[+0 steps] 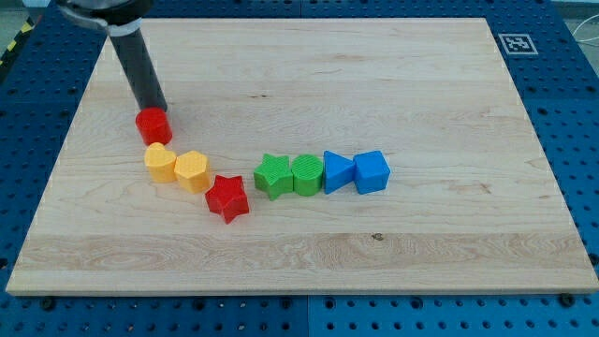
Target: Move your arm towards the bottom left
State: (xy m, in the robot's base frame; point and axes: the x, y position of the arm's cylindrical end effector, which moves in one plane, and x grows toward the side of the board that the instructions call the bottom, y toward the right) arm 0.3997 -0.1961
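My tip (153, 109) is at the view's upper left, just above and touching or nearly touching the red cylinder (153, 125). Below the cylinder lie a yellow heart-shaped block (160, 162), a yellow hexagon (192, 171) and a red star (227, 197), in an arc running down to the right. Further right is a row: a green star (273, 175), a green cylinder-like block (307, 174), a blue triangle (337, 171) and a blue cube (372, 171).
The wooden board (309, 253) lies on a blue pegboard table (580, 122). A fiducial tag (517, 43) is at the board's upper right corner. My rod slants up to the view's upper left.
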